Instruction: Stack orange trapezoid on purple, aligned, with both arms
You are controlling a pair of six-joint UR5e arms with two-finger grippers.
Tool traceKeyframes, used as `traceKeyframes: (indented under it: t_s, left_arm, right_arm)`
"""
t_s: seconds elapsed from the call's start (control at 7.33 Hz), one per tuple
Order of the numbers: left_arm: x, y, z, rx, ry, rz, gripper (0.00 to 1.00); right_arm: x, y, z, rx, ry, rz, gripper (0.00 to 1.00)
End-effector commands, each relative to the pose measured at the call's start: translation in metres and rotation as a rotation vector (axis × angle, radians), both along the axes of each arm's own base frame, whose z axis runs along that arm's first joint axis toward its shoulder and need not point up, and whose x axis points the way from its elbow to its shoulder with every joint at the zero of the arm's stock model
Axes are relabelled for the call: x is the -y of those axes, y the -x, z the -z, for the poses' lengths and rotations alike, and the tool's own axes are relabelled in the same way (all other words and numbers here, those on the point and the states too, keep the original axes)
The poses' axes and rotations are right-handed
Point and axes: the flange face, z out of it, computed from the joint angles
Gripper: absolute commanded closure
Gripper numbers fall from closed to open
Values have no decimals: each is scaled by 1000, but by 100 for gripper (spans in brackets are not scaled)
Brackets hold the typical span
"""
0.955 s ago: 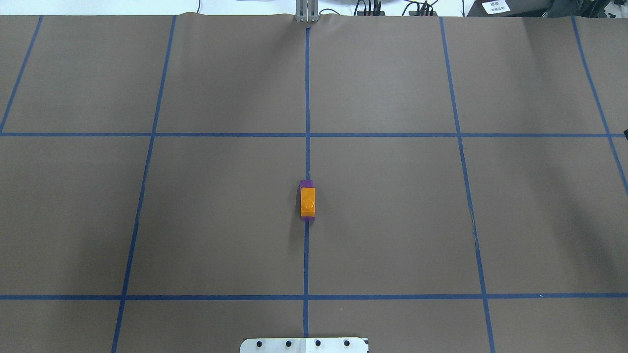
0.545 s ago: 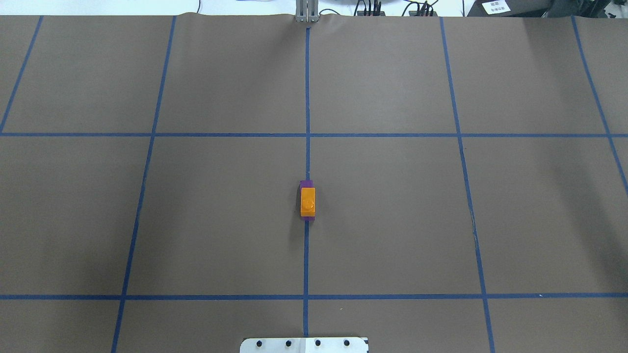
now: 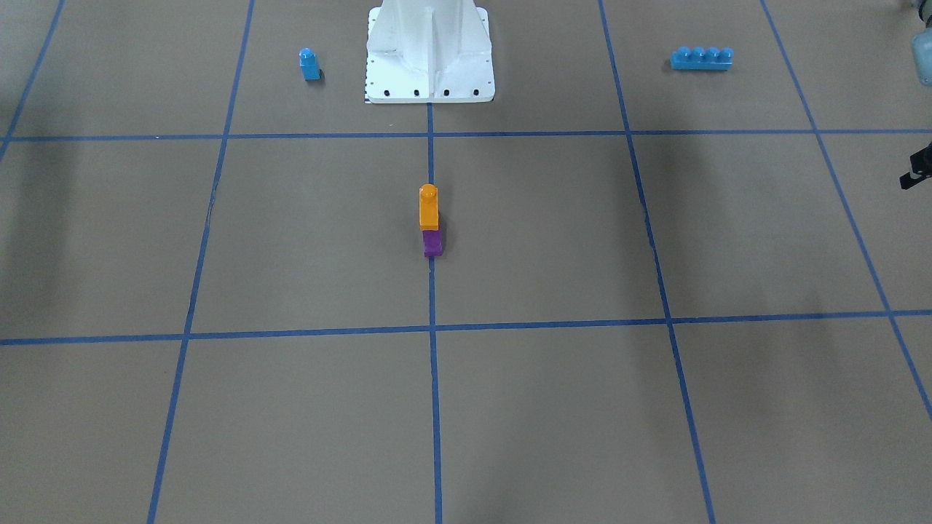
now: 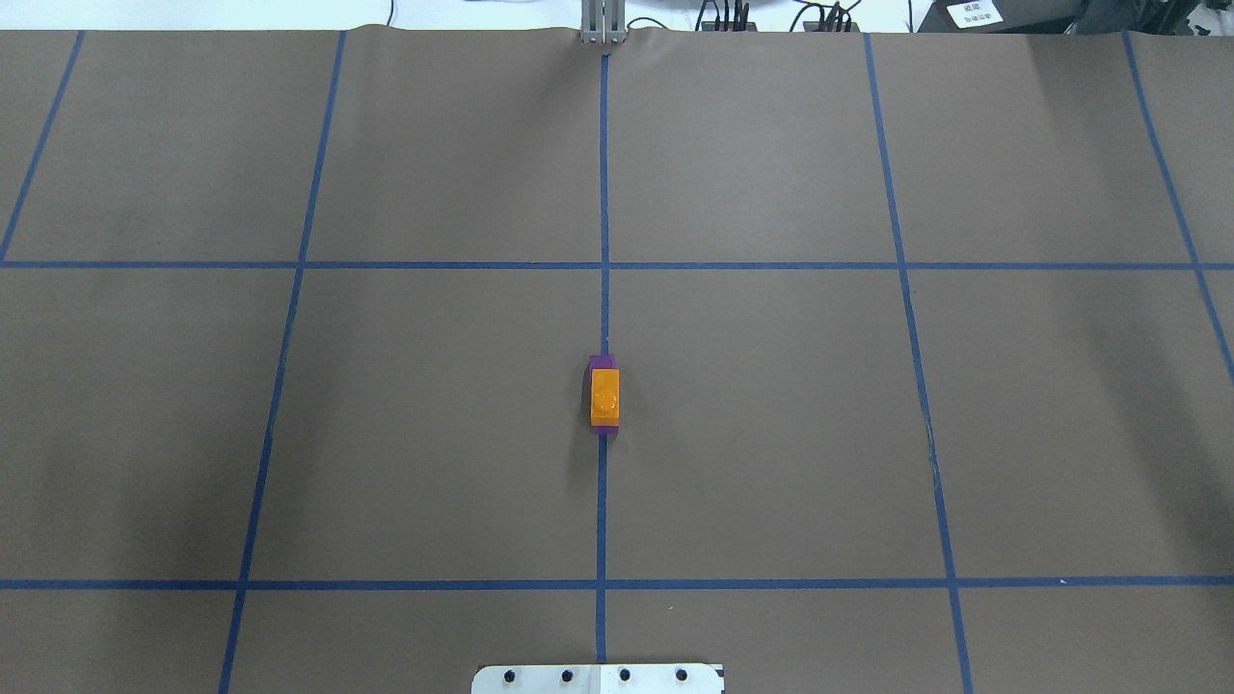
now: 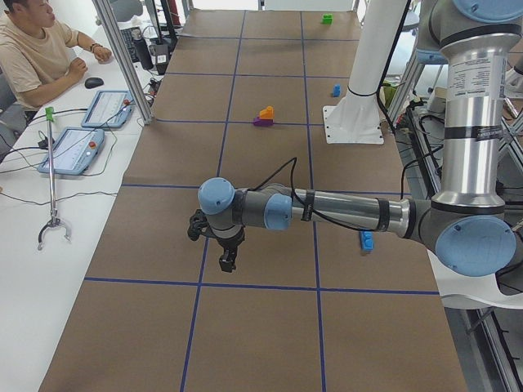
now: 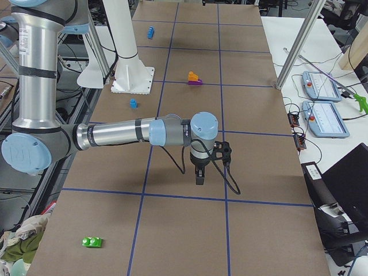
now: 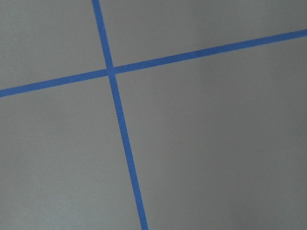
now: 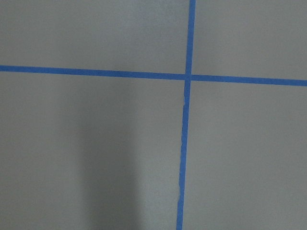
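Note:
The orange trapezoid [image 4: 604,396] sits on the purple block [image 4: 602,360] at the table's centre, on the blue centre line. It also shows in the front view [image 3: 429,207] above the purple block [image 3: 432,244]. Neither gripper touches the stack. My left gripper [image 5: 225,260] hangs over the paper far out on my left, pointing down. My right gripper [image 6: 199,178] hangs far out on my right. I cannot tell whether either is open or shut. Both wrist views show only paper and tape.
A small blue single-stud block [image 3: 309,64] and a long blue brick [image 3: 701,57] lie beside the white pedestal [image 3: 429,51]. A green block [image 6: 92,242] lies at the table's right end. An operator [image 5: 33,49] sits at the side bench.
A small black tip at the overhead view's right edge one second ago has gone out of view. The stack has not moved.

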Motion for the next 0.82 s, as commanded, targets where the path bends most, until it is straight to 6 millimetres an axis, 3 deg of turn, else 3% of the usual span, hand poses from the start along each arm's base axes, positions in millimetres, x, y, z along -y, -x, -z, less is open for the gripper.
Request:
traceKeyframes:
  t_s: [0.0,0.55,0.68]
  left_arm:
    - [3,23,6,-3,-14,48,0]
    - [12,29,26,-13,-59,63,0]
    - [21,30,41,-16,-87,66,0]
  right_arm:
    - [-1,1,-13,1,31,-1,0]
    - [3,11,-8,6,28,11,0]
    - [5,10,-2,7,16,10,0]
